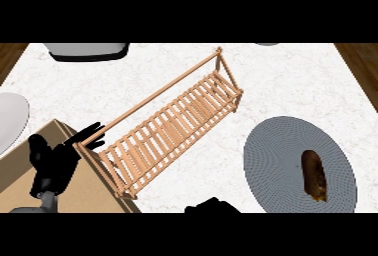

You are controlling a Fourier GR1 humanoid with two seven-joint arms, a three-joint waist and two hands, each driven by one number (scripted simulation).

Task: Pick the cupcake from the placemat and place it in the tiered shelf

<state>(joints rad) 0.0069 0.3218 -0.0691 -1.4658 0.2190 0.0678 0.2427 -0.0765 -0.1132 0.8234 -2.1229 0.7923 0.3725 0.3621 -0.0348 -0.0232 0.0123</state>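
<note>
Cupcake (pixel 314 175) on placemat (pixel 280 150), well apart from right hand (pixel 212 205), fingers unreadable; left hand (pixel 59 155) spread.

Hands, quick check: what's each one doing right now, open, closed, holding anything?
Left hand: open, fingers spread, holding nothing, beside the tiered shelf.
Right hand: only a sliver shows at the lower edge; cannot be told.

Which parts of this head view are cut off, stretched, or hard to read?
Head view: the round placemat looks taller than wide from the steep angle; the brown item on it looks long and thin, unlike a cupcake; the right hand barely shows at the lower edge; a dark object is cropped at the top; lighting is even, without glare.
</note>
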